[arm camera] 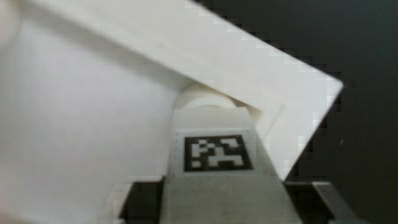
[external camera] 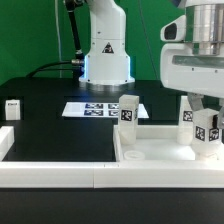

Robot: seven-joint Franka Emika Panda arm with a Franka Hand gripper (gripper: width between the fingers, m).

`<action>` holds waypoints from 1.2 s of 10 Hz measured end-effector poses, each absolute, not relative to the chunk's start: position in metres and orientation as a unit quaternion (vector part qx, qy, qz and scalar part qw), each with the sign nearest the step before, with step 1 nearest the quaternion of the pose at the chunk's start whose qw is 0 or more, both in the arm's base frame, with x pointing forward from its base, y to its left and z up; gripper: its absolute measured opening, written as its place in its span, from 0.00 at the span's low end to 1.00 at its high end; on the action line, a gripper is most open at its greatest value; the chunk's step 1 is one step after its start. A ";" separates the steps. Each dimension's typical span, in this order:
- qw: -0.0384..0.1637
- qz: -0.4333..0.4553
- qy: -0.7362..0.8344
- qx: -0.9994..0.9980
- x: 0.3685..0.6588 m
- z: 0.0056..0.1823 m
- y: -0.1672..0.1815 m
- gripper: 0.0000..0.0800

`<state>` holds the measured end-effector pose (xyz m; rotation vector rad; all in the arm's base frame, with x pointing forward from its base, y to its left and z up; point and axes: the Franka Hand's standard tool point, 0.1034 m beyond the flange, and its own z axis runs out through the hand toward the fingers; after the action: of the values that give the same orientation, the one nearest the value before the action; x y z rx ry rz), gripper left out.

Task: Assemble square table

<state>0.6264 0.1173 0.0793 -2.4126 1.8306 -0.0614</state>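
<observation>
White plastic square panel (external camera: 160,148) has one upright tagged white leg (external camera: 128,110) standing at a corner; your claw (arm camera: 231,200) clamps a second tagged leg (arm camera: 217,150) at another, so two probably remain.

Colours: table (external camera: 50,125) black. Square panel (external camera: 165,145) and border rail (external camera: 50,172) plain white. Left leg (external camera: 13,108), middle leg (external camera: 128,110) and right leg (external camera: 203,132) white, each with a black-and-white square tag. Marker board (external camera: 100,108) white with black tags. Arm (external camera: 105,35) white, blue ring (external camera: 107,65) at base. Backdrop (external camera: 30,30) green.
</observation>
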 end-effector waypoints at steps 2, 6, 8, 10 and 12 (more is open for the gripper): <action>0.071 -0.006 0.669 -0.740 0.626 0.080 0.115 0.36; 0.057 -0.021 0.554 -0.830 0.624 0.078 0.120 0.60; 0.060 -0.030 0.435 -0.898 0.624 0.074 0.124 0.76; 0.059 -0.037 0.392 -0.917 0.623 0.077 0.131 0.81; 0.048 -0.044 0.296 -0.953 0.623 0.077 0.127 0.81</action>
<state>0.6235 0.1268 0.0769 -2.9053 0.9035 -0.1345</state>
